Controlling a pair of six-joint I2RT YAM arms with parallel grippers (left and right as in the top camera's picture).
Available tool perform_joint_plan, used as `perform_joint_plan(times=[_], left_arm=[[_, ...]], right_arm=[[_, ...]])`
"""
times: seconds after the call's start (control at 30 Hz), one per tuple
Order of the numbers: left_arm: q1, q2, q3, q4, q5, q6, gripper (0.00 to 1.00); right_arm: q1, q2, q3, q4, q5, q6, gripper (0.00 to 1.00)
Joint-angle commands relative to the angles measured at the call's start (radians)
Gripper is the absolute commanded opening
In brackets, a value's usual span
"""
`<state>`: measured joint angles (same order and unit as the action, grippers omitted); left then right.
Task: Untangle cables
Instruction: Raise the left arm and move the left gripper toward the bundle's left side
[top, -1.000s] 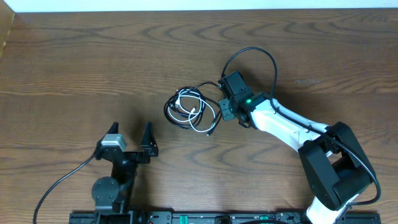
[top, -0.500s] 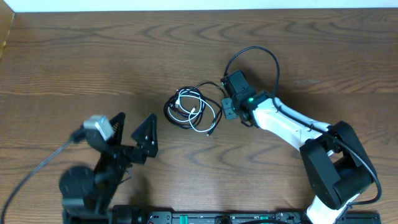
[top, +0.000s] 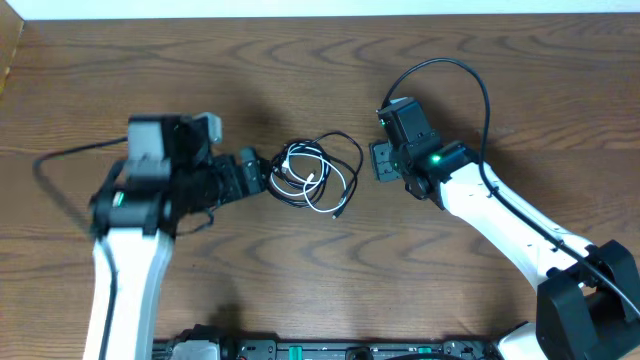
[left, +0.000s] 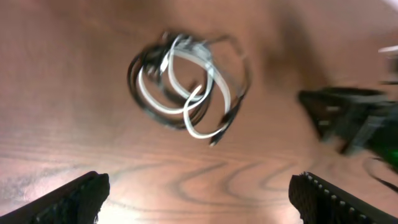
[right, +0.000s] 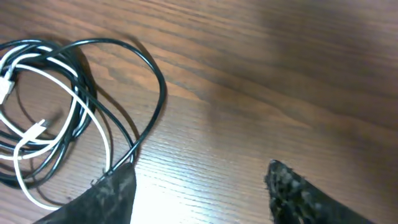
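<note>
The cables lay in 1 loose tangle near the middle of the wooden bench, between the 2 arms. A white cable coiled through the black ones, and 1 wide black loop bulged out of the heap toward the right arm. A small black plug trailed out at the near edge of the pile. The left tool sat just beside the tangle's left edge, pointing at it. In the left wrist view its 2 fingers stood far apart at the bottom corners, with only bare wood between them and the tangle lying ahead, clear of both. That view was blurred, so the black cords could not be counted there. The right tool stood just to the right of the wide loop, its fingers spread with nothing between them. A black cable ran up to the tip of its other finger, perhaps touching it.
</note>
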<state>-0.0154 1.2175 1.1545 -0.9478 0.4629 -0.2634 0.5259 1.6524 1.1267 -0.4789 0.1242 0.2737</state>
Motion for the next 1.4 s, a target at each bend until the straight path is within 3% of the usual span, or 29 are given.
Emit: perform_joint_plan(times=[0.0, 0.23, 0.37, 0.53, 0.57, 0.6, 0.63, 0.73, 0.83, 1.03, 1.37], left_arm=[[-0.003, 0.11, 0.012, -0.04, 0.009, 0.027, 0.98], [-0.003, 0.293, 0.012, -0.064, 0.009, 0.023, 0.98], [-0.003, 0.359, 0.012, -0.064, 0.009, -0.057, 0.98], [-0.003, 0.396, 0.012, -0.043, -0.032, -0.064, 0.98], [-0.003, 0.397, 0.012, -0.028, -0.037, -0.064, 0.82], [-0.003, 0.397, 0.011, -0.009, -0.037, -0.069, 0.6], [-0.004, 0.397, 0.009, 0.005, -0.037, -0.095, 0.47], [-0.013, 0.397, -0.003, 0.042, -0.037, -0.156, 0.33], [-0.029, 0.397, -0.032, 0.107, -0.055, -0.173, 0.32], [-0.071, 0.397, -0.077, 0.13, -0.31, -0.388, 0.32], [-0.095, 0.416, -0.106, 0.259, -0.352, -0.393, 0.32]], right_arm=[[-0.006, 0.005, 0.005, -0.004, 0.005, -0.002, 0.65], [-0.008, 0.005, 0.005, -0.003, 0.005, -0.002, 0.73], [-0.008, 0.011, 0.005, -0.001, 0.005, -0.002, 0.73], [-0.008, 0.037, 0.005, 0.01, 0.004, 0.003, 0.74], [-0.008, 0.04, 0.004, 0.011, 0.003, 0.003, 0.74], [-0.008, 0.042, 0.004, 0.013, 0.003, 0.002, 0.74], [-0.007, 0.043, 0.004, 0.014, 0.002, 0.002, 0.74], [-0.006, 0.048, 0.004, 0.016, -0.004, 0.003, 0.73], [-0.006, 0.048, 0.004, 0.016, -0.004, 0.002, 0.73], [-0.006, 0.048, 0.004, 0.021, -0.063, 0.003, 0.73], [0.0, 0.049, 0.004, 0.035, -0.161, 0.002, 0.78]])
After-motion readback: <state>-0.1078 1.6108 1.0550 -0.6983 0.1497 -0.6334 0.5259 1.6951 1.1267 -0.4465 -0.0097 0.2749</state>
